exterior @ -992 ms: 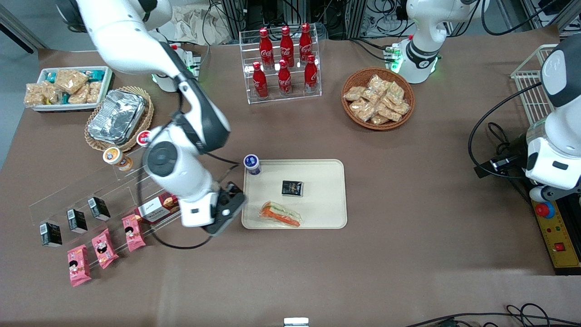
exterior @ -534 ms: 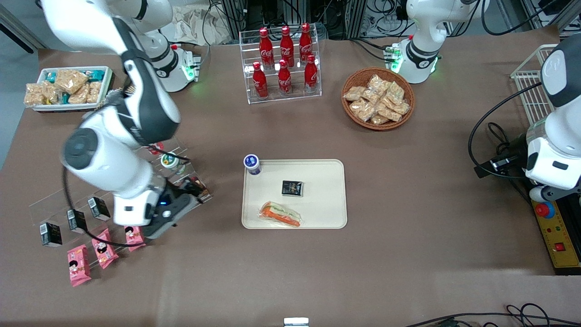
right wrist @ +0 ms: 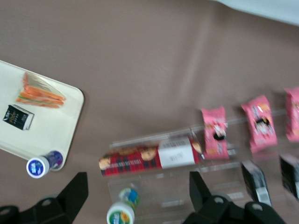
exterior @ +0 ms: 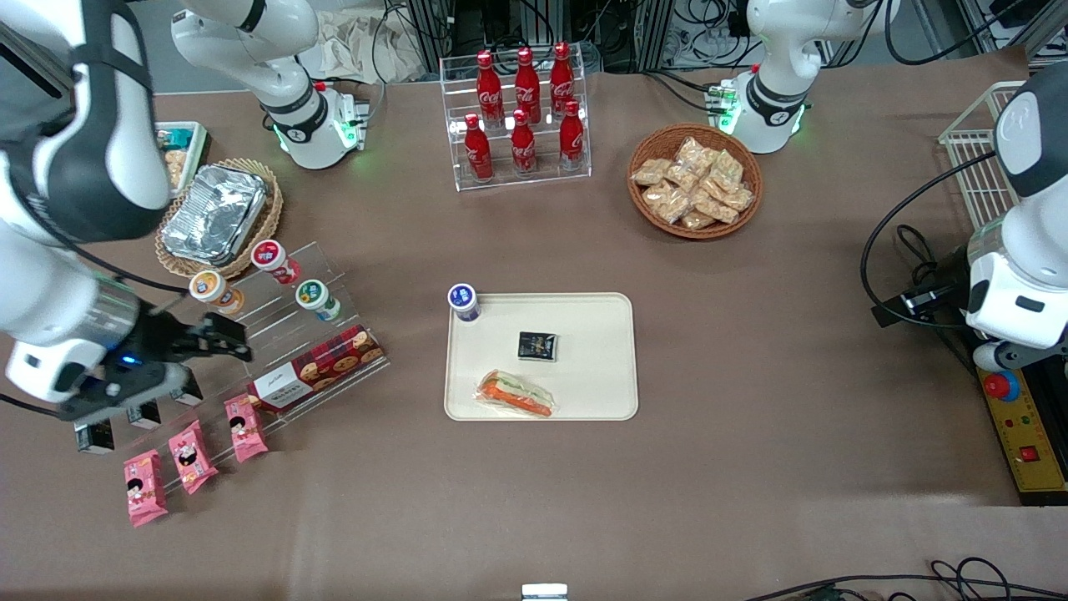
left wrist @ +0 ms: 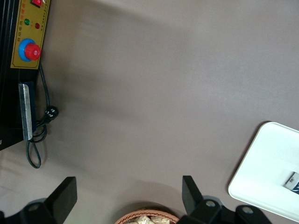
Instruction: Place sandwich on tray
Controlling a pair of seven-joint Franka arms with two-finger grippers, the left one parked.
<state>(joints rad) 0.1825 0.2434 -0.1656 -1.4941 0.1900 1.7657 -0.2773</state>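
The sandwich [exterior: 515, 393] lies on the tray [exterior: 601, 367] near its front edge. The gripper [exterior: 219, 336], fingers wide and empty, hangs over the clear rack [exterior: 275, 351], well apart.

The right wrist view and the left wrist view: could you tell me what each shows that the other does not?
Only the right wrist view shows the sandwich lying on the tray, the red biscuit box, the pink snack packets and the open, empty gripper above the clear rack. Only the left wrist view shows the control box with its red button and a wicker basket rim. Both show the tray and the small black carton on it.
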